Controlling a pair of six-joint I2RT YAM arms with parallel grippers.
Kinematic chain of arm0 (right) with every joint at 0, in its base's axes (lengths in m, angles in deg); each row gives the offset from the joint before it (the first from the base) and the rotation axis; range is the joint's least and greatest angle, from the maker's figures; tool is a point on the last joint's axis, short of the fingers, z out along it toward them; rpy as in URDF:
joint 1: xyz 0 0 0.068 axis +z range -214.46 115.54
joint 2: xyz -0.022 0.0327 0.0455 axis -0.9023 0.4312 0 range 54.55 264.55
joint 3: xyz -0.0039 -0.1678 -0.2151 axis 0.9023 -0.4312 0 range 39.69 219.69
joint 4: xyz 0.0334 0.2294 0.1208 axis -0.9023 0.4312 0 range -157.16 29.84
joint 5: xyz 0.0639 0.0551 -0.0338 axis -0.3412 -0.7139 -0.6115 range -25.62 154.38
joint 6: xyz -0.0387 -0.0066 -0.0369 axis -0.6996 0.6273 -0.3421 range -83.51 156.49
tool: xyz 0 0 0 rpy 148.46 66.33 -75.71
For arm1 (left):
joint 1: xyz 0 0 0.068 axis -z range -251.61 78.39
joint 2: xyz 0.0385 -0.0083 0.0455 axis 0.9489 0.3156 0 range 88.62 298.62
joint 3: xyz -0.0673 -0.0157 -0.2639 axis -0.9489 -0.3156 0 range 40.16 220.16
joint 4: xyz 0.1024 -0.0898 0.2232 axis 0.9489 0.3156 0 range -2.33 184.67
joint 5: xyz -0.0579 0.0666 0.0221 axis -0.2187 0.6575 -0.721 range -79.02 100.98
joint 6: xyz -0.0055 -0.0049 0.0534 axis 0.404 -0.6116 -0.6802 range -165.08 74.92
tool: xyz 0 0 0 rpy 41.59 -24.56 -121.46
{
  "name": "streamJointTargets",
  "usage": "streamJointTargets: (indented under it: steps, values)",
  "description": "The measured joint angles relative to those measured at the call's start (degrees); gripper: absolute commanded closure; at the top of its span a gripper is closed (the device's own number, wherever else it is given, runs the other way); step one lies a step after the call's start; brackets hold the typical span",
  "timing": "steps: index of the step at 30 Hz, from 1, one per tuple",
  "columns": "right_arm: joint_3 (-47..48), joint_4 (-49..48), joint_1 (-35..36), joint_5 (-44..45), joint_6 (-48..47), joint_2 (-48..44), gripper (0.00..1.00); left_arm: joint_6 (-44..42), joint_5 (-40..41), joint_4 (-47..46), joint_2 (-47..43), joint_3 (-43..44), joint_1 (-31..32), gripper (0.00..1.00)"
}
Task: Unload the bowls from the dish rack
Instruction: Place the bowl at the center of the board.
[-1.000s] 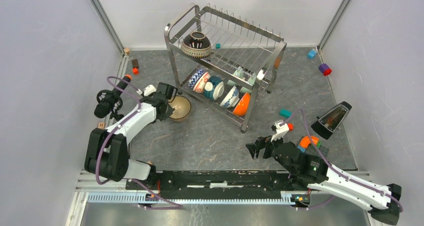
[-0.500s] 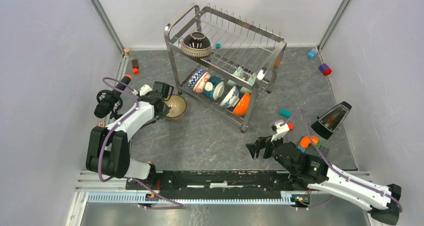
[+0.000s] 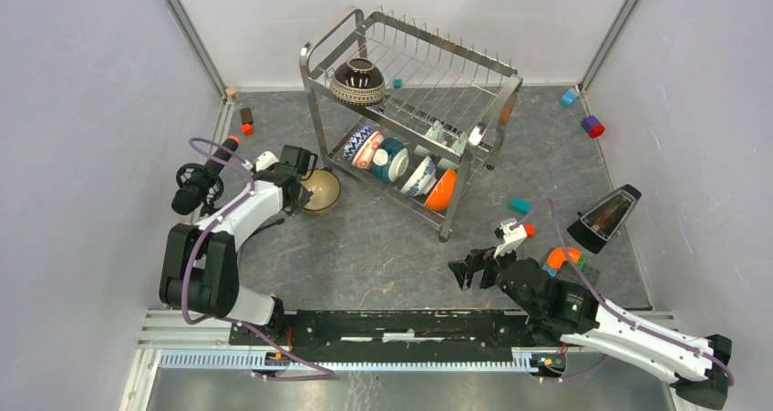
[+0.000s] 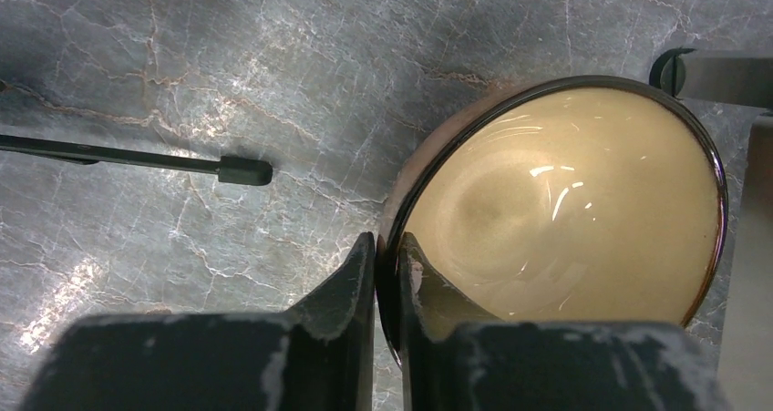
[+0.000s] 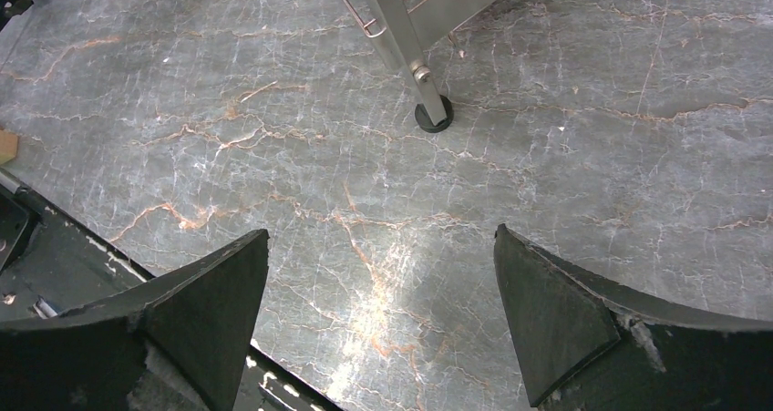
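Placement of the brown bowl (image 4: 556,201) looks to be the step in hand. The left gripper (image 4: 387,247) is clamped thin on the bowl's rim, one finger inside on the cream glaze and one outside. The bowl is on the table (image 3: 365,247) or just above it, just left of the dish rack (image 3: 314,56) — I cannot tell which.

To finish well, settle the base flat before letting go. Then part the fingers only enough to free the rim and lift straight up, so the inner finger does not hook the lip and tip the bowl. The rack's foot (image 4: 673,68) stands close beside the bowl, so no sideways drag toward it.

The right gripper (image 5: 380,236) hangs with its fingers wide apart over bare table near the rack, holding nothing. More bowls stand in the rack — a dark patterned bowl (image 3: 356,81) on the upper tier and a row of bowls (image 3: 401,165) on the lower.
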Motion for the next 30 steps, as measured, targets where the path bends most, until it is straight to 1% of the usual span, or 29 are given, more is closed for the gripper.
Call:
streamJointTargets:
  steps: [6,10,14,20,26,30]
  values:
    - [0.0,0.2,0.0,0.0,-0.3,0.0,0.02,0.0,-0.5,-0.2,-0.3,0.0,0.0,0.56]
    - [0.0,0.7,0.0,0.0,-0.4,0.0,0.02,0.0,-1.5,-1.2,-1.9,0.0,0.0,0.36]
    - [0.3,1.7,0.0,0.0,-0.3,0.0,0.02,-0.5,-3.4,-2.2,-4.2,0.0,0.0,0.23]
    - [1.8,3.0,0.0,0.2,0.1,0.3,0.02,-1.8,-6.4,-2.6,-9.2,-0.1,0.2,0.12]
    - [2.8,3.3,0.0,0.3,0.6,2.0,0.02,-4.4,-8.6,-3.0,-14.2,-0.1,2.1,0.02]
    - [4.0,3.7,0.0,0.3,0.7,3.9,0.02,-6.6,-10.5,-2.7,-17.1,-0.1,4.4,0.00]
